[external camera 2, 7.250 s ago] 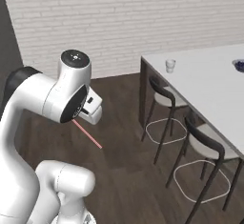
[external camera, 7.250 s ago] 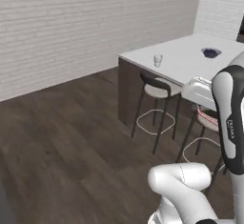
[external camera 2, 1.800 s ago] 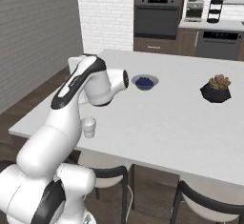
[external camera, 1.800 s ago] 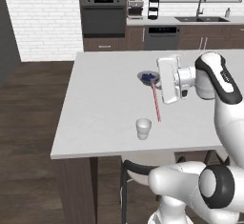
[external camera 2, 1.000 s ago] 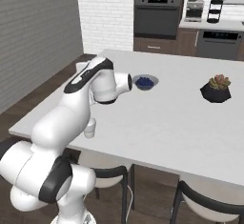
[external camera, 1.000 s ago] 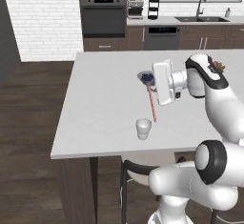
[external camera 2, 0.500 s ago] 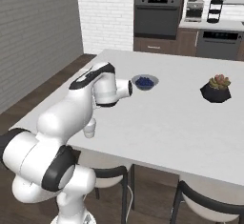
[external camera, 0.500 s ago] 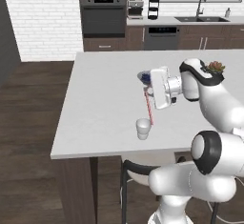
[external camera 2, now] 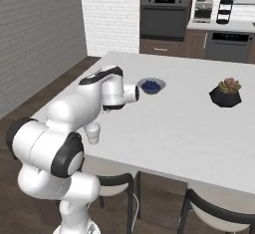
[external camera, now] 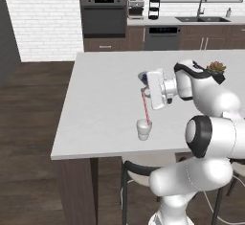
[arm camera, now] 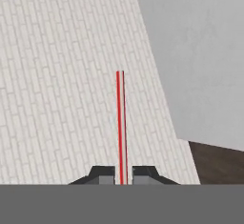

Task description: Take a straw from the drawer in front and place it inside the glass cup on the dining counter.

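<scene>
The glass cup (external camera: 143, 129) stands near the front edge of the white dining counter (external camera: 103, 99); in the right base view the cup (external camera 2: 93, 132) sits just beside my arm. My gripper (external camera: 145, 90) hangs above the cup, shut on the top of the red-pink straw (external camera: 146, 107). The straw slants down, and its lower end meets the cup's mouth; whether it is inside I cannot tell. In the hand view the straw (arm camera: 120, 123) runs straight out from between the fingertips (arm camera: 103, 172) of the gripper (arm camera: 122, 175), against a white brick wall.
A blue bowl (external camera 2: 151, 85) sits mid-counter, just behind my hand (external camera: 142, 77). A potted succulent (external camera 2: 226, 92) stands to the right. Dark stools (external camera 2: 115, 181) are tucked under the front edge. Ovens and dark cabinets (external camera: 104, 16) line the far wall.
Over the last second my gripper has carried the straw left and slightly down, over the cup. The cup and bowl have stayed put. Seven seconds ago the base was still away from the counter.
</scene>
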Robot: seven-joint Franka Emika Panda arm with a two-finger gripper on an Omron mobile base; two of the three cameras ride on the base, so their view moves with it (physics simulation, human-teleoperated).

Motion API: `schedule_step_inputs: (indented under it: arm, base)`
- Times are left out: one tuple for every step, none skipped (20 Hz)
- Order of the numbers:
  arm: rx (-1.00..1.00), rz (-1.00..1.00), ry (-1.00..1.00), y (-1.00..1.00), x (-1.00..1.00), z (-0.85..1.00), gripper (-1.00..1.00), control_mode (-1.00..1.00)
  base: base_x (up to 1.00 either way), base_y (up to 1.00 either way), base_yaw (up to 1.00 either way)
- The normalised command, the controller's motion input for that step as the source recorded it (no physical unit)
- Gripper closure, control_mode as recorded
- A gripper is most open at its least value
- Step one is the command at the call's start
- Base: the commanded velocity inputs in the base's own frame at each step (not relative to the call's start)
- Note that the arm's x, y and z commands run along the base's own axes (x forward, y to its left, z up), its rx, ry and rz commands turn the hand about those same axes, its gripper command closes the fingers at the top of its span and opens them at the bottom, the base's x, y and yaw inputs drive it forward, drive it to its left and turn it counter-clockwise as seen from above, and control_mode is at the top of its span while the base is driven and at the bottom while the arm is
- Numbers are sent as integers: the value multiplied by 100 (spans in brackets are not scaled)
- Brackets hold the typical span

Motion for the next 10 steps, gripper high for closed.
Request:
schedule_step_inputs:
  arm:
    - [0, 0, 0, -4, 17, -25, 100, -100]
    - [0, 0, 0, -4, 16, -24, 100, -100]
    - [0, 0, 0, -4, 17, -23, 100, -100]
    - [0, 0, 0, -4, 18, -23, 100, -100]
    - [0, 0, 0, -2, 19, -21, 100, -100]
    - [0, 0, 0, -3, 21, -18, 100, -100]
    - [0, 0, 0, -1, 23, -16, 100, -100]
    - [0, 0, 0, -1, 25, -13, 100, -100]
    - [0, 0, 0, 0, 28, -13, 100, -100]
    - [0, 0, 0, 0, 29, -10, 100, -100]
  base:
    - [0, 0, 0]
    - [0, 0, 0]
    - [0, 0, 0]
    - [0, 0, 0]
    - [0, 0, 0]
    - [0, 0, 0]
    - [0, 0, 0]
    - [0, 0, 0]
    - [0, 0, 0]
    - [0, 0, 0]
